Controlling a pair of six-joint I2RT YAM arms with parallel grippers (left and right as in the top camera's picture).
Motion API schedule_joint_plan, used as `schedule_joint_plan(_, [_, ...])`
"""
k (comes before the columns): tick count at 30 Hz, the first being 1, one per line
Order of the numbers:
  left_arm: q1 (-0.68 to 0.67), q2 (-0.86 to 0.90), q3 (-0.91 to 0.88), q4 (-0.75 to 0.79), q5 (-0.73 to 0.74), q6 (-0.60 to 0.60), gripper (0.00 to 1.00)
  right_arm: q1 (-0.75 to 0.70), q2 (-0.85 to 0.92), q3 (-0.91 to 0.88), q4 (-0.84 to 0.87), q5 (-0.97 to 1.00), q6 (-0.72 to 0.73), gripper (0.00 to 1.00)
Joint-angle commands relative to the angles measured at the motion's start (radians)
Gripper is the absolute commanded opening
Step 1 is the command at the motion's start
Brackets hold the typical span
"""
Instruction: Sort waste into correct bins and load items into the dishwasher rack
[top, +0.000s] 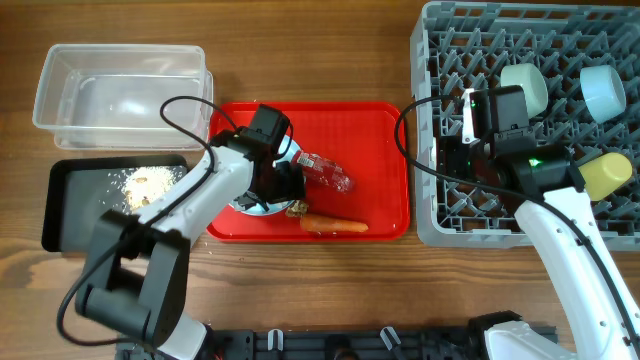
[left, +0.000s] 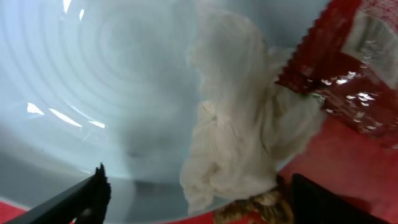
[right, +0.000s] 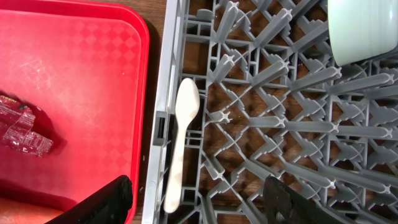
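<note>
The light blue plate (left: 93, 74) lies on the red serving tray (top: 380, 130), with crumpled white tissue (left: 242, 124) on it. The red snack wrapper (top: 325, 172) lies beside the tissue and also shows in the left wrist view (left: 348, 68). Brown scraps (left: 255, 208) sit at the plate's rim. My left gripper (left: 199, 199) is open, its fingers either side of the tissue (top: 278, 185). The carrot (top: 335, 225) lies at the tray's front. My right gripper (right: 199, 202) is open over the left edge of the dishwasher rack (top: 530, 215). The white spoon (right: 183, 137) lies there, free.
The clear tub (top: 120, 85) stands at the back left. The black tray (top: 70, 200) in front of it holds rice crumbs (top: 150, 185). In the rack sit a pale green bowl (top: 527, 85), a light blue bowl (top: 603, 90) and a yellow cup (top: 608, 173).
</note>
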Motion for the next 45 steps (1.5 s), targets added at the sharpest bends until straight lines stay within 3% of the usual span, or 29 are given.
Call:
schedule_joint_plan(1, [-0.002,0.05,0.0,0.027,-0.01,0.015,0.8,0.004,0.007,0.013,-0.001,-0.016,0.0,0.7])
schedule_joint_plan(4, [-0.002,0.056,0.0,0.041,-0.01,0.015,0.57,0.004,0.007,0.013,-0.001,-0.016,0.0,0.7])
schedule_joint_plan(8, [-0.002,0.056,0.0,0.045,-0.01,0.015,0.19,0.004,0.007,0.013,-0.002,-0.016,0.0,0.7])
schedule_joint_plan(10, [-0.002,0.055,0.0,0.044,-0.01,0.016,0.08,0.004,0.007,0.013,-0.003,-0.016,0.001,0.69])
schedule_joint_plan(12, [-0.002,0.051,0.0,0.043,-0.018,0.016,0.05,0.004,0.007,0.013,-0.005,-0.016,0.0,0.7])
schedule_joint_plan(22, [0.143,-0.138,0.089,-0.034,-0.193,0.016,0.04,0.004,0.007,0.013,-0.005,-0.016,0.0,0.7])
schedule_joint_plan(29, [0.314,-0.217,0.105,0.21,-0.196,0.016,0.04,0.004,0.007,0.013,-0.004,-0.016,0.0,0.7])
schedule_joint_plan(38, [0.451,-0.08,0.105,0.438,-0.228,0.016,0.04,0.004,0.007,0.013,-0.004,-0.016,0.0,0.7])
schedule_joint_plan(42, [0.478,-0.032,0.105,0.477,-0.228,0.017,0.17,0.004,0.008,0.013,-0.004,-0.016,0.0,0.7])
schedule_joint_plan(44, [0.482,-0.041,0.107,0.498,-0.227,0.066,0.42,0.004,0.007,0.013,-0.004,-0.016,0.0,0.7])
schedule_joint_plan(45, [0.482,-0.048,0.11,0.501,-0.227,0.102,0.48,0.004,0.007,0.013,-0.004,-0.016,0.0,0.7])
